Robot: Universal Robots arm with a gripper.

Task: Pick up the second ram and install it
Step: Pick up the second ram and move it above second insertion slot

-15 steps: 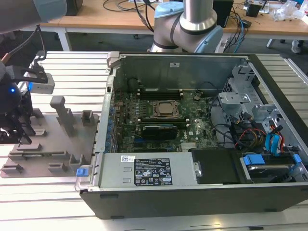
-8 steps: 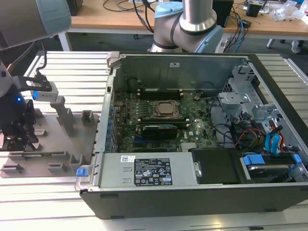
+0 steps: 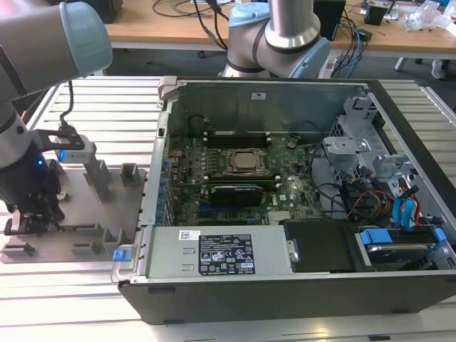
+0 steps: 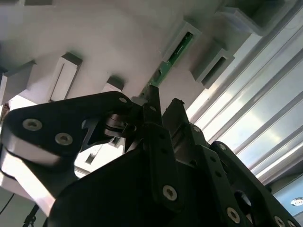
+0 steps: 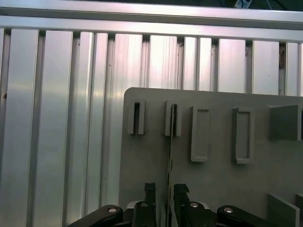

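The second ram (image 5: 170, 142) is a thin dark green strip standing on edge in a slot of the grey plate (image 5: 218, 189). In the second wrist view its green edge (image 4: 176, 52) runs away from the fingertips. My gripper (image 5: 164, 187) is low over the plate with one black finger on each side of the strip's near end; the jaws stand slightly apart, with a small gap showing. In the exterior view the gripper (image 3: 34, 217) sits at the left end of the grey plate (image 3: 92, 214), well to the left of the open computer case (image 3: 285, 214).
Upright blocks (image 3: 96, 174) and other slots stand on the plate close to the gripper. The case holds the motherboard with a processor socket (image 3: 246, 162), memory slots (image 3: 235, 135), cables and drive bays (image 3: 385, 192). Ribbed aluminium table (image 5: 57, 118) surrounds the plate.
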